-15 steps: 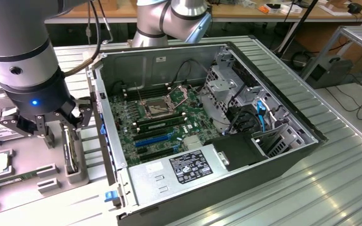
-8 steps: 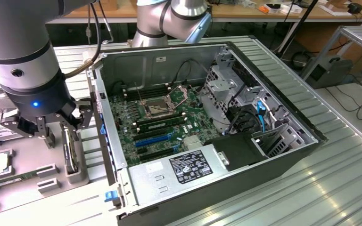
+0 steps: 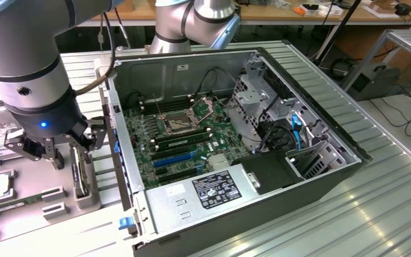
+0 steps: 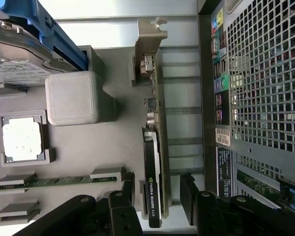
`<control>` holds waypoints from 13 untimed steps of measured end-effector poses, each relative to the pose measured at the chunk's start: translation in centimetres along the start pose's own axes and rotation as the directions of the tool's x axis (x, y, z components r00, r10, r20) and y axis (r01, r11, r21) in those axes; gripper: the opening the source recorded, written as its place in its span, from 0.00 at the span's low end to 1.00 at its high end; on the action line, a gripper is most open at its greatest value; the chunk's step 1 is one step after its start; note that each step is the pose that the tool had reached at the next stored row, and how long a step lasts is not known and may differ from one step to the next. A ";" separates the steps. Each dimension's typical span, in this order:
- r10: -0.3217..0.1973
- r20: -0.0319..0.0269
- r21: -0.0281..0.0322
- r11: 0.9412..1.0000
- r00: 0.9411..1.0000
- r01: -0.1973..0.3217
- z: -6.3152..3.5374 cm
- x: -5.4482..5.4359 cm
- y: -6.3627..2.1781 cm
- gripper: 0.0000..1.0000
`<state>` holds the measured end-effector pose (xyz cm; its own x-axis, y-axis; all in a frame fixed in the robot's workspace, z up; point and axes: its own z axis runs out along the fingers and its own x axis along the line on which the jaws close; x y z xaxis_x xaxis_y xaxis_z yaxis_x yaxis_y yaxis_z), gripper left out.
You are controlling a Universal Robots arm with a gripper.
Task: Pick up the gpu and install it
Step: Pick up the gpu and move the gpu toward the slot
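Gripper (image 4: pixel 157 199) partly open, holding nothing. Its fingers (image 4: pixel 188 194) straddle the gpu (image 4: pixel 151 167) with clearance on both sides. The gpu stands on edge in the grey tray (image 4: pixel 118 147), just beside the computer case (image 4: pixel 255 73) wall.

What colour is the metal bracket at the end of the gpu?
Plain silver-grey. The bracket on the gpu shows best in the wrist view.

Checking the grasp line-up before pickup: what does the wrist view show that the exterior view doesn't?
Wrist view: open fingers flank the graphics card without touching; its silver bracket; the rear grille. Exterior view: the motherboard and power supply inside the case. Both: the gripper above the upright card on the gray tray.
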<state>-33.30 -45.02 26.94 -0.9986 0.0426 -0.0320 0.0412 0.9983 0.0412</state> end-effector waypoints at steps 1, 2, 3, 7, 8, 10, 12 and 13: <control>0.000 0.000 0.000 1.000 1.000 0.000 0.23 0.0 -0.01 0.50; 0.000 0.000 0.000 1.000 1.000 0.000 0.43 0.0 -0.02 0.50; 0.000 0.000 0.000 1.000 1.000 0.000 0.59 0.0 -0.02 0.50; 0.000 0.000 0.001 1.000 1.000 0.000 1.07 0.1 -0.05 0.50; 0.000 0.000 0.001 1.000 1.000 0.000 1.18 0.1 -0.05 0.50; 0.000 0.000 0.002 1.000 1.000 0.000 1.65 0.1 -0.07 0.50; 0.000 0.000 0.004 1.000 1.000 0.000 2.02 0.1 -0.09 0.50; 0.000 0.000 0.004 1.000 1.000 0.000 2.11 0.1 -0.09 0.50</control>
<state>-33.37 -45.02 24.83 -0.9986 0.0425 -0.0322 0.0413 0.9984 0.0374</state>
